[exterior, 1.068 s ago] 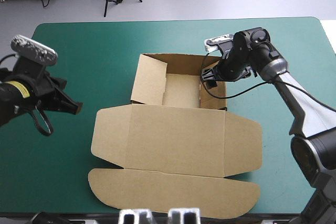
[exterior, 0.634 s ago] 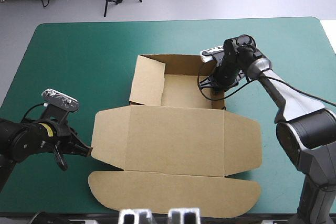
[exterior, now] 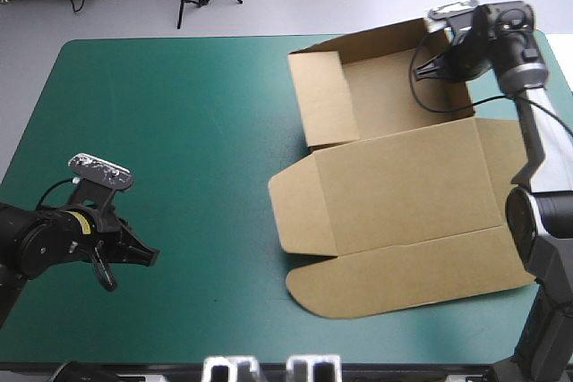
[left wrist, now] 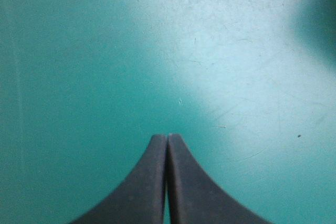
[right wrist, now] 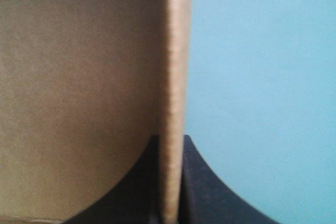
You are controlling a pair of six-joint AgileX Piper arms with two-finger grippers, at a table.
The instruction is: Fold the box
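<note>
Left gripper: nearest you, your left gripper [left wrist: 167, 136] hangs low over bare teal-green cover [exterior: 179, 131]. Its black fingers are pressed together into one point with nothing between them, well apart from the box [exterior: 358, 221].
Tuck flap: the rounded tuck flap [exterior: 403, 288] lies flat at the box's near edge.
Lid panel: the lid panel [exterior: 412, 181] is flat on the cover, with an ear out at each side.
Tray: the tray [exterior: 394, 96] sits beyond the lid, toward the cover's far right corner. Its left, far and right walls stand up.
Right gripper: your right gripper [right wrist: 170, 137] is pinched all but closed on the tray's right wall [right wrist: 176, 51], the board edge between its fingers.
Progress: the tray looks formed and the lid is open. You cannot tell from here whether the walls are tucked and locked, so check that next.
</note>
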